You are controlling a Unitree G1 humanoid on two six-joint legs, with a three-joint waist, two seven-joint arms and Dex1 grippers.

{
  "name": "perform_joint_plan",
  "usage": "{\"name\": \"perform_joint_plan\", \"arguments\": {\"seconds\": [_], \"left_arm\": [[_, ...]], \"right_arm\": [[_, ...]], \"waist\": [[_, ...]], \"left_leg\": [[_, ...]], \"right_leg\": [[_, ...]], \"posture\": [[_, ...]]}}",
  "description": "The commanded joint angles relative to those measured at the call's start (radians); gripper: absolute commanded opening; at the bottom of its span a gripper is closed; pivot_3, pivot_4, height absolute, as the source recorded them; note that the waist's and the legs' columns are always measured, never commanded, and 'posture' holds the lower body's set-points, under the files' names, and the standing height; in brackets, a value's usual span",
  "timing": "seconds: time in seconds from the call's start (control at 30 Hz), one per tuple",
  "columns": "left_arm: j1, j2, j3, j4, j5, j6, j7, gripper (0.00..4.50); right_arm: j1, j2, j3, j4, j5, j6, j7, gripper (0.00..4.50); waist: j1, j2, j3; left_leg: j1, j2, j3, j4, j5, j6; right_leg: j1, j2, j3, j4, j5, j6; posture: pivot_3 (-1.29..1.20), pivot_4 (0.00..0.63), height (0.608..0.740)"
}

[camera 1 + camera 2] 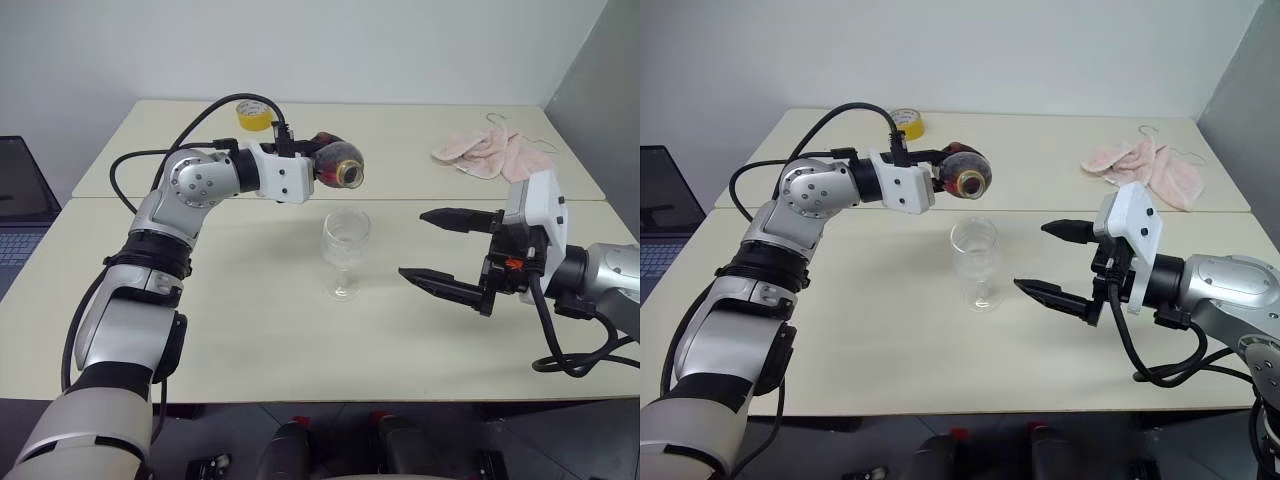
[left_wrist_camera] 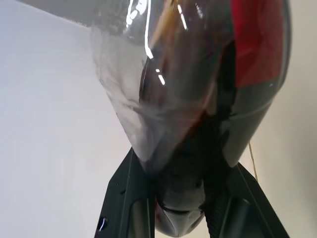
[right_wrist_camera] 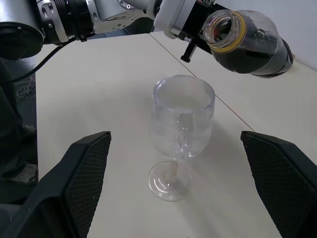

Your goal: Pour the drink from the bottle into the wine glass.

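Tipping toward level, the bottle (image 1: 338, 163) is clamped in the left pincer (image 1: 322, 165), its open mouth above the wine glass (image 1: 345, 250) at 12 o'clock; the right pincer (image 1: 448, 252) is spread wide at 3 o'clock.

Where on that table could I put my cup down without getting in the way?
The near-left stretch of the table, in front of the wine glass, is bare, and so is the far middle between the yellow tape roll and the pink cloth. It is crowded around the glass: the tipped bottle hangs above it, the right gripper beside it.
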Motion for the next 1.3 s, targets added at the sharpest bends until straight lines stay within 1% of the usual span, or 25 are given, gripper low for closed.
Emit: {"name": "perform_joint_plan", "arguments": {"seconds": [0.03, 0.17, 0.33, 0.5, 1.3], "left_arm": [[0.014, 0.027, 0.031, -0.058, -0.057, 0.034, -0.031, 0.84], [0.058, 0.042, 0.036, -0.115, -0.063, 0.058, -0.038, 0.84], [0.073, 0.059, 0.04, -0.147, -0.042, 0.05, -0.016, 0.82], [0.065, 0.072, 0.038, -0.146, -0.008, 0.017, 0.033, 0.8], [0.061, 0.109, 0.03, -0.153, 0.044, -0.031, 0.07, 0.79]], "right_arm": [[-0.022, -0.002, -0.009, -0.027, 0.022, -0.022, -0.005, 4.5], [-0.029, 0.005, 0.0, -0.023, 0.024, -0.025, -0.004, 4.5], [-0.042, 0.009, 0.011, -0.017, 0.024, -0.027, 0.001, 4.5], [-0.05, 0.012, 0.02, -0.013, 0.026, -0.029, -0.002, 4.5], [-0.052, 0.032, 0.042, -0.013, 0.013, -0.041, -0.001, 4.5]], "waist": [[-0.001, 0.0, 0.0], [-0.001, 0.0, 0.0], [-0.001, 0.0, 0.0], [-0.001, 0.0, 0.0], [-0.001, 0.0, 0.0]], "left_leg": [[0.0, 0.0, 0.0, 0.0, 0.0, 0.0], [0.0, 0.0, 0.0, 0.0, 0.0, 0.0], [0.0, 0.0, -0.001, 0.0, 0.0, 0.0], [0.0, 0.0, -0.001, 0.0, 0.0, 0.0], [0.0, 0.0, -0.001, 0.001, 0.0, 0.0]], "right_leg": [[0.0, 0.0, 0.0, 0.0, 0.0, 0.0], [0.0, 0.0, 0.0, 0.0, 0.0, 0.0], [0.0, 0.0, 0.0, 0.0, 0.0, 0.0], [0.0, 0.0, 0.0, 0.0, 0.0, 0.0], [0.0, 0.0, 0.0, 0.0, 0.0, 0.0]], "posture": [[0.0, 0.15, 0.74], [0.0, 0.15, 0.74], [0.0, 0.15, 0.74], [0.0, 0.15, 0.74], [0.0, 0.15, 0.74]]}}
